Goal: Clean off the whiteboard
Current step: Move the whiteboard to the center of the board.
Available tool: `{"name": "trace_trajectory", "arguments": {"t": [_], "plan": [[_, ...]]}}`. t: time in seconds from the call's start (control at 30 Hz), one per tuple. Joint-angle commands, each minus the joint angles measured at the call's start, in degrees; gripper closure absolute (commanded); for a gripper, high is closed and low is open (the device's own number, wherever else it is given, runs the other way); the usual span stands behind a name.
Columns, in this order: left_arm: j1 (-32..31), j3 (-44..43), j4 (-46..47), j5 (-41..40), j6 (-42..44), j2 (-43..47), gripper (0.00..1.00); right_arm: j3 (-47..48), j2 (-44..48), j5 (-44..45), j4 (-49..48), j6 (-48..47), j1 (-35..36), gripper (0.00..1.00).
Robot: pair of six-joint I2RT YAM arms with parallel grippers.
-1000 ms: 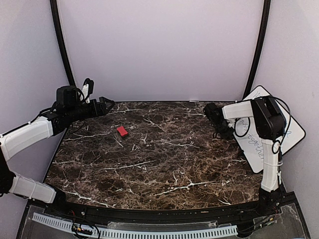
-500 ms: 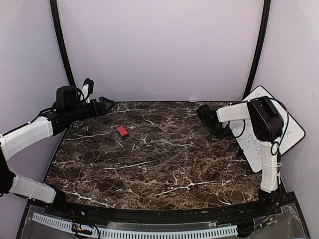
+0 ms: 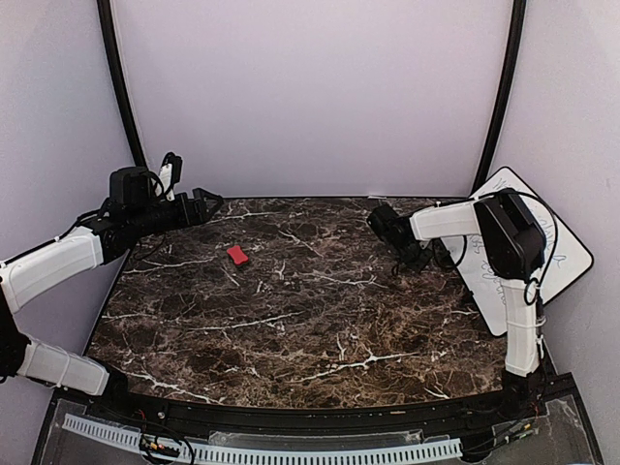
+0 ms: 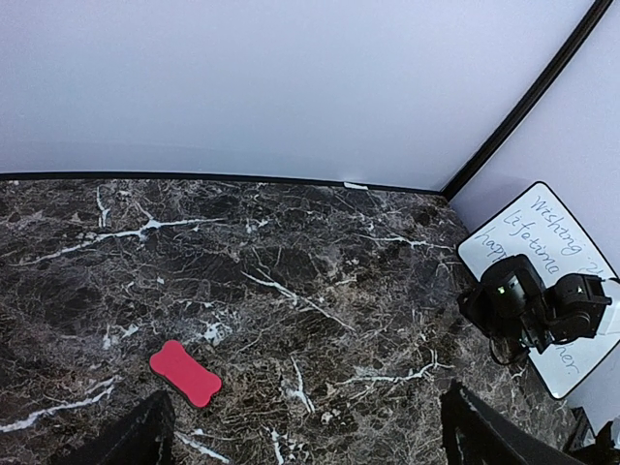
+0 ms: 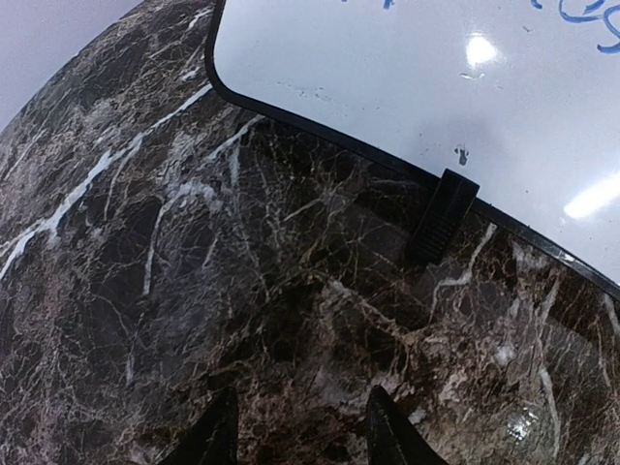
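Shows a glossy white, black-edged whiteboard (image 4: 538,228) bearing dark handwriting at the right edge of the surface (image 3: 291,310), with the right hand (image 5: 298,426) low beside it, released and empty.

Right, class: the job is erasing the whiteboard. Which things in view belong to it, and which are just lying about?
For the job:
whiteboard
red eraser

Just there:
marble table
black corner poles
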State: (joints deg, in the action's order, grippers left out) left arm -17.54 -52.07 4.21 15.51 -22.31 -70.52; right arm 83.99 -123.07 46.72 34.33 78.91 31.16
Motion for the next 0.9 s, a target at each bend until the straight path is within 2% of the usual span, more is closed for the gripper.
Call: {"name": "trace_trajectory", "arguments": {"t": [0.0,0.57,0.77,0.87], "plan": [[-0.21,0.41,0.88,0.11,-0.11,0.72,0.06,0.37,0.57,1.86,2.77,1.94,-2.41,0.57],[-0.17,0.59,1.13,0.62,-0.19,0.62,0.06,3.36,-0.94,3.54,7.66,4.10,-8.44,0.60],[-0.20,0.57,1.15,0.84,-0.24,0.47,0.06,5.02,-2.35,3.25,9.12,4.25,-9.01,0.69],[-0.21,0.57,1.09,0.76,-0.20,0.49,0.06,4.96,-2.68,3.26,9.38,4.69,-9.01,0.70]]}}
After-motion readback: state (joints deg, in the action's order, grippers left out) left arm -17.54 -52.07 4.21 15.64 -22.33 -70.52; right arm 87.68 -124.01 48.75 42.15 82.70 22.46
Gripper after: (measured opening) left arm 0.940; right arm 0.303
